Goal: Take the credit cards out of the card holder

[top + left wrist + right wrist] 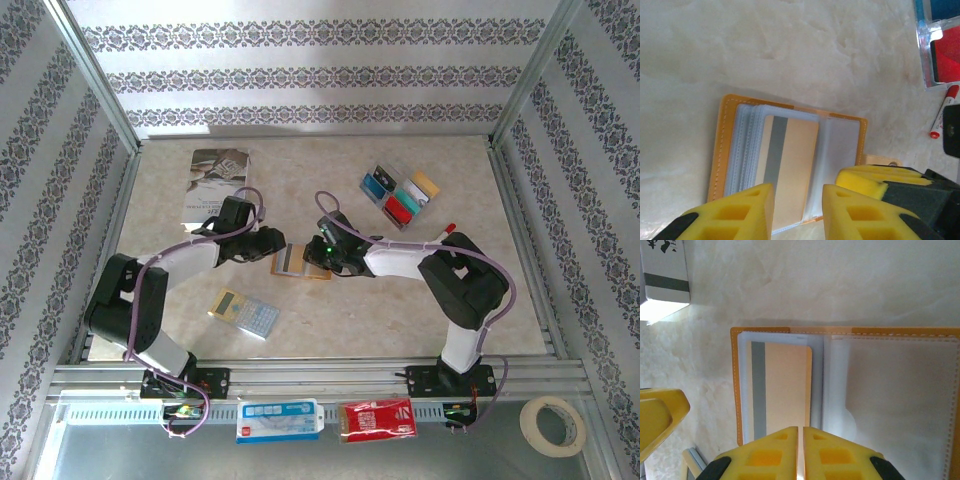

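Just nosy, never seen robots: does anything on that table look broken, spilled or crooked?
Nothing stands out. The card holder lies open and flat, a gold card sitting straight inside it; nothing looks spilled or damaged.

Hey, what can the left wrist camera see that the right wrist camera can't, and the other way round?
Left wrist, not right wrist: a red marker and a clear case, both at the right edge of the picture. Right wrist, not left wrist: the corner of a book, at top left. Both: the open card holder, with a gold card tucked in a clear sleeve.
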You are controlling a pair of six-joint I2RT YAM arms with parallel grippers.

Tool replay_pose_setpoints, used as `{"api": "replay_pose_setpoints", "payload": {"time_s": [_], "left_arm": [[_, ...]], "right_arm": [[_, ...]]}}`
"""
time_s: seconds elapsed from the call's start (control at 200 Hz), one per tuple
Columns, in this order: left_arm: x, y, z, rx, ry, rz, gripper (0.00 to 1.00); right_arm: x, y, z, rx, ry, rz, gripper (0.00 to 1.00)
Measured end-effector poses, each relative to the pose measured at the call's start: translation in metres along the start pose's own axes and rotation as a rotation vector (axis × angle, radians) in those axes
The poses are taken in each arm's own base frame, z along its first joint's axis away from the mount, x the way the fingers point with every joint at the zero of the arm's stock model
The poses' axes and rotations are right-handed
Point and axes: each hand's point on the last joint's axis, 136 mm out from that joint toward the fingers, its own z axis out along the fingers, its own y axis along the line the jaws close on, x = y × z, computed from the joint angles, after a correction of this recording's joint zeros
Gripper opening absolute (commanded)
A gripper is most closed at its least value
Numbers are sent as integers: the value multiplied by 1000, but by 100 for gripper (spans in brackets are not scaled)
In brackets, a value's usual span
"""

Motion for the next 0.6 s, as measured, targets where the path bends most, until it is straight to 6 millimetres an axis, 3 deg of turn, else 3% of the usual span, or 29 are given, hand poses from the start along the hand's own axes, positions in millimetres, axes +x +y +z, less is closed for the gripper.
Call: {"api": "replay_pose_setpoints", "payload": {"time_s": [0.6], "left_arm": [[11,12,20,-14,78,-32,22]], "right_arm": [[0,0,8,-43,33,47,15]]}}
